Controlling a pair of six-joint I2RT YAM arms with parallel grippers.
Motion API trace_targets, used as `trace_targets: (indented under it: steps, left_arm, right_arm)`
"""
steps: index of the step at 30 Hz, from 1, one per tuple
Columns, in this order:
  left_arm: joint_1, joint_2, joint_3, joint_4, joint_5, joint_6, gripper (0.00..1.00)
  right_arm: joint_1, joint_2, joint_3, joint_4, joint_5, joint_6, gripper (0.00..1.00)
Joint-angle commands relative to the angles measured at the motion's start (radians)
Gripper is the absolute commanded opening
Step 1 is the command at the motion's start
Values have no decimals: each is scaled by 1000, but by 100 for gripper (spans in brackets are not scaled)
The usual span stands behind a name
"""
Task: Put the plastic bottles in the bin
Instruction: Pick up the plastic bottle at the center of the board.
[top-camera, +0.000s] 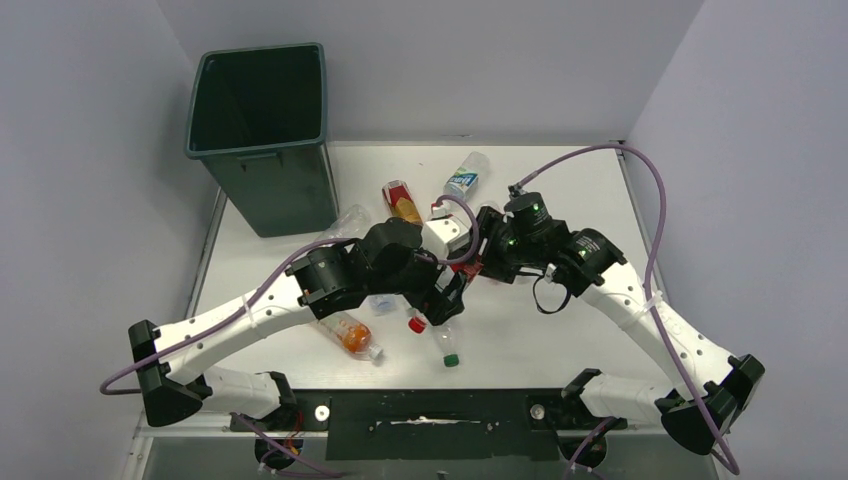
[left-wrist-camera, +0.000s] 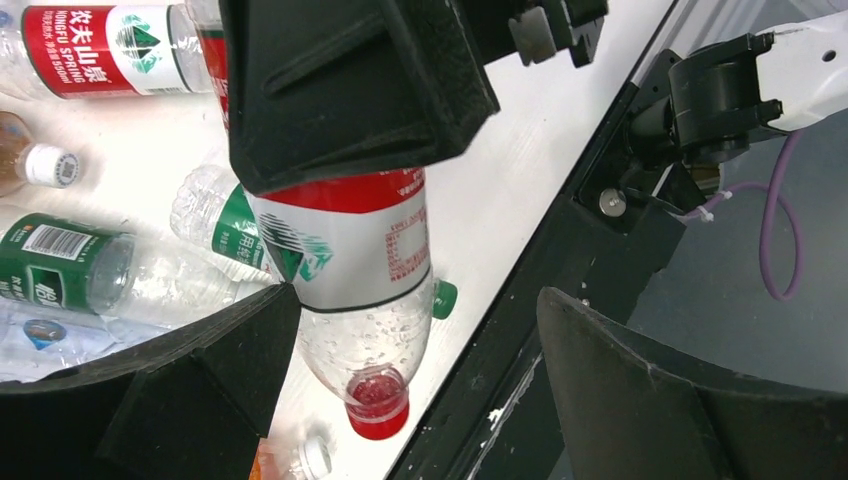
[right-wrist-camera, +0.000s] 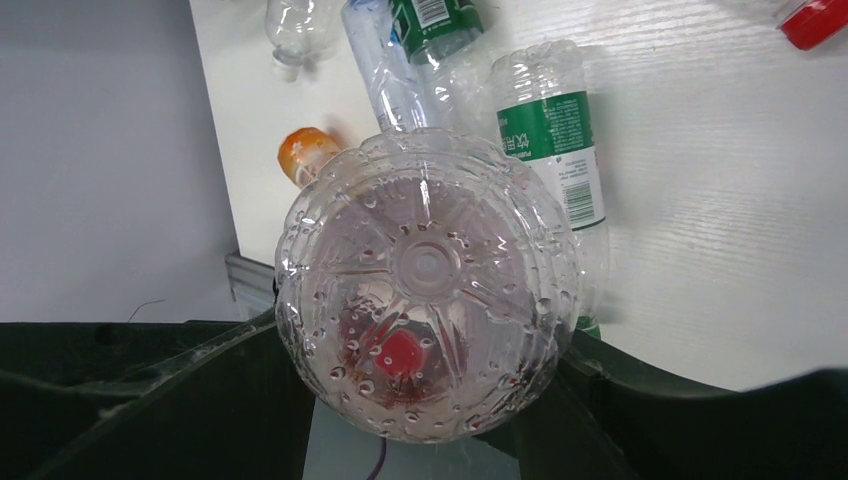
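My right gripper (right-wrist-camera: 425, 335) is shut on a clear plastic bottle (right-wrist-camera: 427, 290) with a red and white label, which I see base-on in the right wrist view. In the left wrist view that bottle (left-wrist-camera: 350, 260) hangs with its red cap (left-wrist-camera: 378, 408) down, above the table's near edge. My left gripper (left-wrist-camera: 415, 300) stands open around its lower part. One left finger (left-wrist-camera: 200, 380) is right at the bottle's side and the other (left-wrist-camera: 680, 390) stands well clear. The dark green bin (top-camera: 260, 130) stands at the table's far left corner.
Loose bottles lie round the grippers: an orange one (top-camera: 352, 335), a clear one with a green cap (top-camera: 451, 359), an amber one (top-camera: 402, 202), a blue-labelled one (top-camera: 465, 178) and green-labelled ones (left-wrist-camera: 70, 265). The black front rail (top-camera: 430, 410) runs just below.
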Motion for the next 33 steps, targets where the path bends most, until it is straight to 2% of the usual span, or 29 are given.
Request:
trace_targets:
  steps: [1, 14, 18, 22, 28, 33]
  left_arm:
    - [3, -36, 7, 25, -36, 30, 91]
    - [3, -17, 3, 15, -131, 44, 90]
    - [3, -24, -9, 52, -111, 31, 78]
    - [3, -9, -16, 74, -93, 28, 75]
    - [3, 9, -16, 73, -89, 25, 56]
    - [4, 13, -26, 80, -66, 24, 51]
  right_arm:
    - [11, -37, 35, 70, -82, -24, 42]
    - [27, -70, 31, 122, -158, -7, 42]
    - [31, -102, -26, 182, -170, 28, 42]
    - [34, -124, -77, 252, -188, 66, 42]
    - [50, -168, -126, 281, -170, 97, 43]
    - [54, -237, -225, 304, -160, 126, 47]
